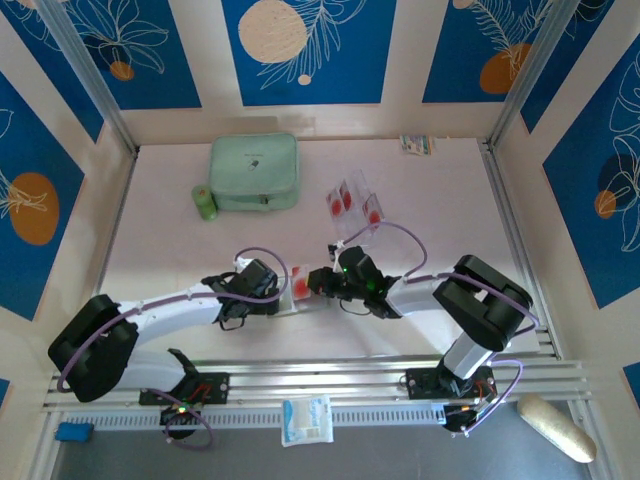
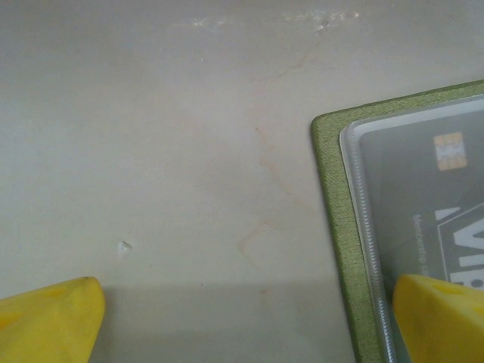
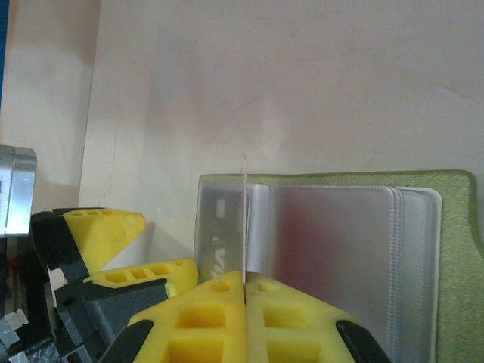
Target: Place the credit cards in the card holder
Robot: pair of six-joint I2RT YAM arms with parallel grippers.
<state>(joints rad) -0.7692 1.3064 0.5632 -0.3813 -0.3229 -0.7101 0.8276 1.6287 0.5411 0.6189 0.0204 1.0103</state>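
Note that the card holder (image 3: 454, 249) lies open on the table (image 1: 170, 240), close to the middle of its near edge, with its pale clear pockets facing up. Your right gripper (image 3: 244, 291) is clamped on one credit card (image 3: 244, 219), which is held slanted, its face turned up, just above the pockets. Your left gripper (image 2: 242, 325) has its jaws wide apart and holds nothing. One fingertip (image 2: 439, 318) sits over a filled pocket at the holder's corner, the other over bare table. The other credit cards (image 1: 352, 200) lie loose toward the far edge, right of the mint-green case (image 1: 254, 172) and the green roll (image 1: 204, 202).
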